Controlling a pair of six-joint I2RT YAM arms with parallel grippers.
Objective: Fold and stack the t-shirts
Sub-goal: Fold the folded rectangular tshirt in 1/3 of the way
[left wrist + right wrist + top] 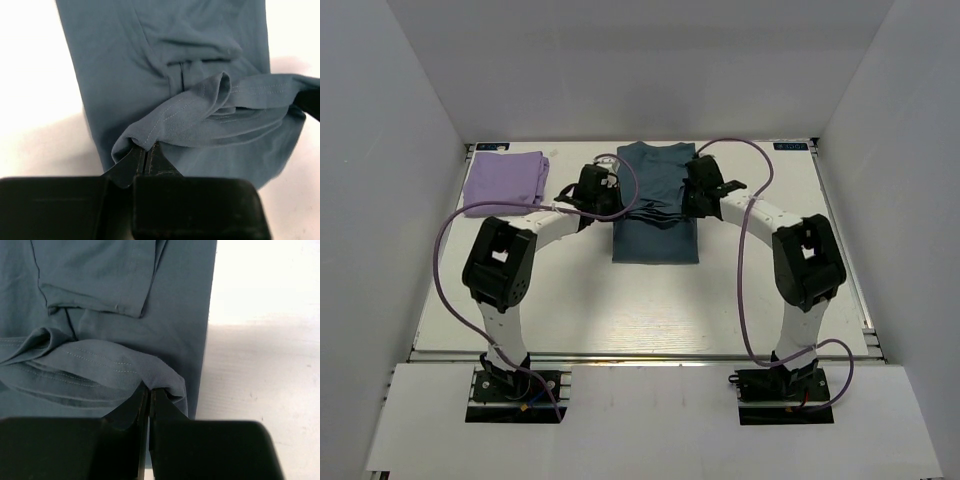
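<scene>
The slate-blue t-shirt (655,225) lies lengthwise at the table's middle back, partly folded, with its stitched hem lifted across its middle. My left gripper (603,190) is shut on the hem's left corner (142,136); its jaws (146,150) stand pressed together on the fabric. At the shirt's right edge my right gripper (701,187) is shut on the hem's other corner (162,375), the tips (149,390) closed on cloth. The hem (250,92) sags between the two grips. The lavender t-shirt (504,181) lies folded at the back left, apart from both grippers.
White walls close in the table (620,310) on the left, back and right. Purple cables (750,250) loop from both arms over the table. The arm bases (515,385) sit at the near edge.
</scene>
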